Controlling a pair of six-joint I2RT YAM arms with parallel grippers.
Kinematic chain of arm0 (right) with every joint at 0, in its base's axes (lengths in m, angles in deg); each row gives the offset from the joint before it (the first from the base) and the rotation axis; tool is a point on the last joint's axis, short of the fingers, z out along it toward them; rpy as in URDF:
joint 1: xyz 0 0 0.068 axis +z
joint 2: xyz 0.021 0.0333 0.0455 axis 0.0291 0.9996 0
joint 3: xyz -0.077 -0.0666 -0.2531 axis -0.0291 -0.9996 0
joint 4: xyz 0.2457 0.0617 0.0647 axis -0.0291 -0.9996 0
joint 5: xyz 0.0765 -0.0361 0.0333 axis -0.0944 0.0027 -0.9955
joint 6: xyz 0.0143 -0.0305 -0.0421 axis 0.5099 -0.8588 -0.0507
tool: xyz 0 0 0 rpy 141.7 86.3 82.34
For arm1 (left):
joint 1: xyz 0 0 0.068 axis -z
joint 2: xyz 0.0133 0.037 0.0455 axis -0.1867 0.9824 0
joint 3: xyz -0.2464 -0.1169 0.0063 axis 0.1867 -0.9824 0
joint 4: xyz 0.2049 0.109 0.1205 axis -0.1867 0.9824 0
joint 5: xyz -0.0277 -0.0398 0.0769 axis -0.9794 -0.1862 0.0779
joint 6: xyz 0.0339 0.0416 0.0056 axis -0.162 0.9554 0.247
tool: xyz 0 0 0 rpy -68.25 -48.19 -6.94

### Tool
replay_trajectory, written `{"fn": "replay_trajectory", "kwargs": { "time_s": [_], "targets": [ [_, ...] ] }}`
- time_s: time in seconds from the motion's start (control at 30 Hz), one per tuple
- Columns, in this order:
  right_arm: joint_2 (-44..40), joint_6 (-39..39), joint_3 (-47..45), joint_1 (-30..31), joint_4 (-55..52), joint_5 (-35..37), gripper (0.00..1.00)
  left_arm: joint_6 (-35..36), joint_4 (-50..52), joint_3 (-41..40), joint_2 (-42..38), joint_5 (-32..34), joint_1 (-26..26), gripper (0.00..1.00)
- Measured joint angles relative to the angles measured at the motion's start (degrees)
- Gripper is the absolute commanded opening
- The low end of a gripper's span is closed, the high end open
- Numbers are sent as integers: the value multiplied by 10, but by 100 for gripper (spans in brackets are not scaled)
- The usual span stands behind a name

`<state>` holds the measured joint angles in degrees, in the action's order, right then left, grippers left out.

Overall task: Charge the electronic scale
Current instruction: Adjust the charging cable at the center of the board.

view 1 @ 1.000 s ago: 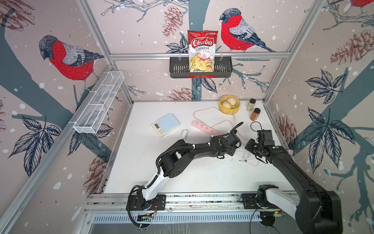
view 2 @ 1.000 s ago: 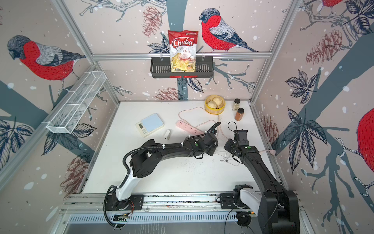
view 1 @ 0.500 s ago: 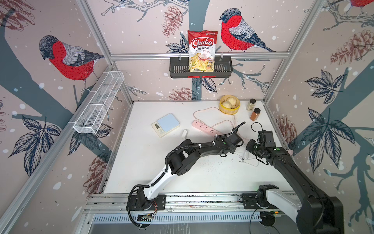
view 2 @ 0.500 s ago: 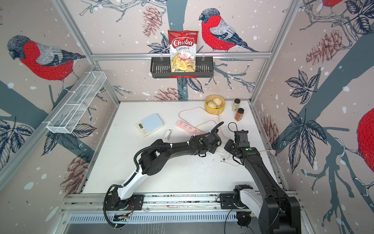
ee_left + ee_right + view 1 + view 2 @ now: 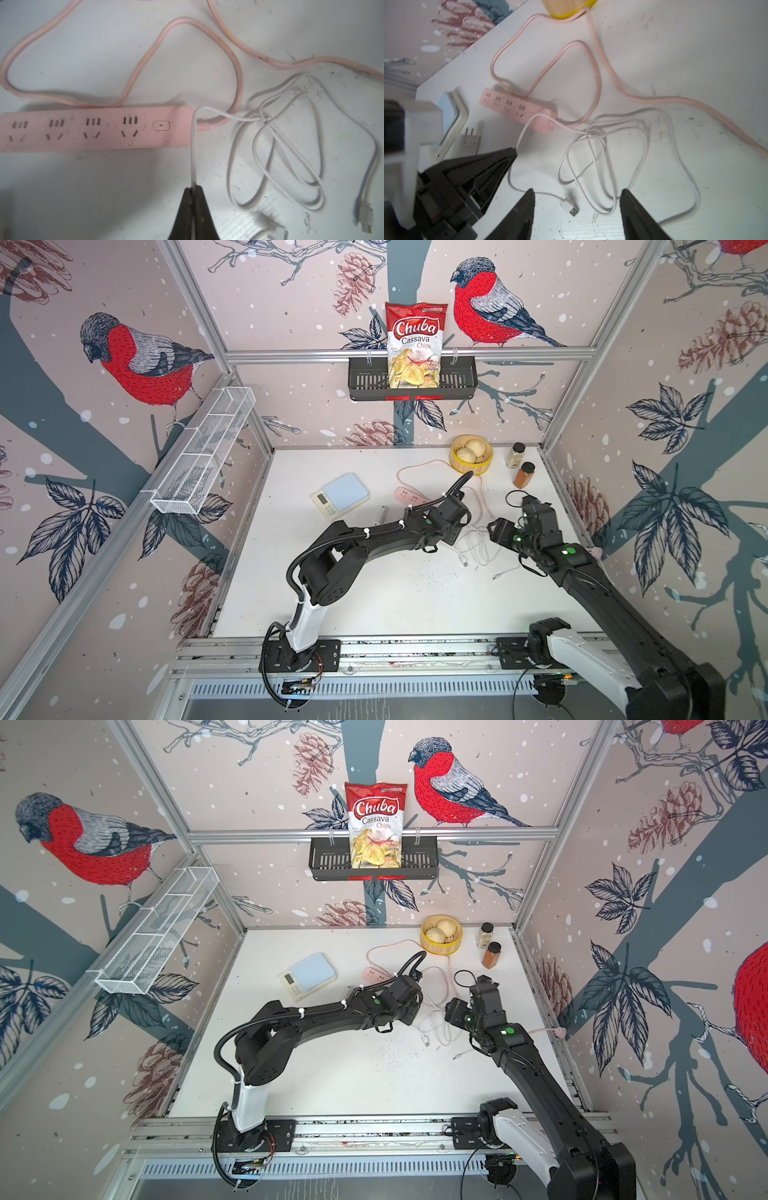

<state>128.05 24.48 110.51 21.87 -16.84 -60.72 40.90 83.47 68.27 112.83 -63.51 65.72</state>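
The only readable print was on the chip bag (image 5: 415, 346) (image 5: 376, 824) in both top views: "Chuba" in white script, with "Cassava Chips" beneath. Its smaller print was illegible.

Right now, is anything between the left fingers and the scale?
Yes. The white plug adapter lies close beside the electronic scale, roughly on the line from the left fingers, which are shut on the white cable. The pink power strip lies just off that line, toward the back.

Both top views are looking down from high up front; my wrist cams are hovering close, both catching the power strip (image 5: 93, 128).
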Motion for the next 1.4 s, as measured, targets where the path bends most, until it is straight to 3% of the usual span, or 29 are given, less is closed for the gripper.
{"fn": "replay_trajectory", "kwargs": {
  "time_s": [0.13,0.23,0.33,0.53,0.77,0.87,1.0,1.2,1.4],
  "targets": [
    [49,-21,-29,100,66,-29,69,29,-10,-8,-30,-26,-24,0],
    [72,-36,-56,139,115,-42,69,41,-14,-9,-32,-53,-39,0],
    [83,-48,-86,144,167,-36,68,49,-17,-13,-29,-94,-48,0],
    [104,-75,-129,139,279,-25,56,34,-18,-16,-15,-186,-78,0],
    [160,-106,-132,136,351,-51,64,32,-18,-10,-12,-266,-108,0],
    [202,-119,-125,136,367,-78,61,36,-17,-6,-12,-294,-120,0],
    [264,-121,-106,123,377,-132,47,55,-13,2,-12,-329,-126,0],
    [316,-114,-84,113,405,-200,11,85,5,17,-11,-361,-139,0],
    [308,-86,-67,113,427,-221,0,106,19,28,-12,-381,-150,0]
  ]
}}
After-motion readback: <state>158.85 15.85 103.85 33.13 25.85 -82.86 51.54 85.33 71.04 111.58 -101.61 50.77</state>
